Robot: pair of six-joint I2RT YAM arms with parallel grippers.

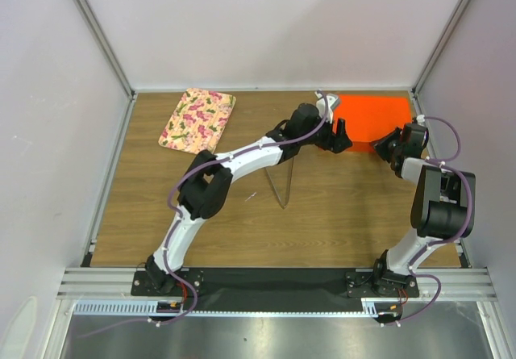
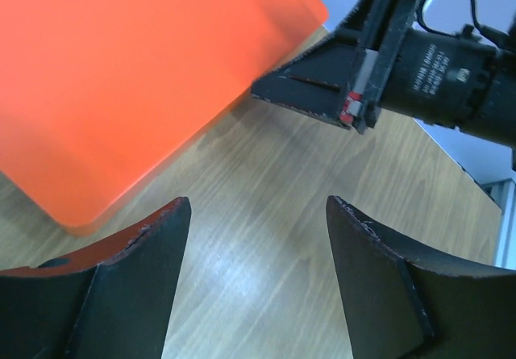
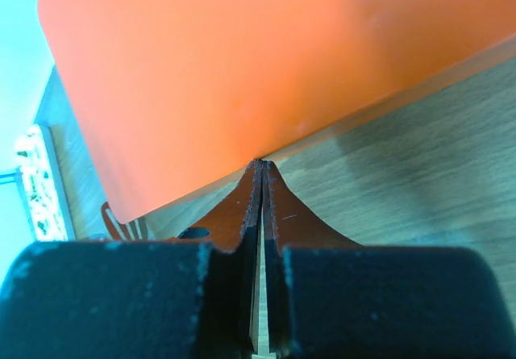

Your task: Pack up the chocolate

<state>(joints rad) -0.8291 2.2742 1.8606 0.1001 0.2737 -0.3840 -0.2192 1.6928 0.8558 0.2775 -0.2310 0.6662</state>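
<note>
The floral pad [image 1: 197,119] lies far left on the worktop [image 1: 322,214]. The left fingers [image 2: 137,262] are spread and empty, just beside the closed orange box [image 1: 372,118]. The right fingers [image 3: 242,206] are pressed together at its edge. No chocolate is visible, so progress cannot be confirmed.

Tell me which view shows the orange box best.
Top external: the orange box shows almost whole, outline and position clear. Left wrist catches a large part, cut off by the frame; right wrist only a close, cropped face.
</note>
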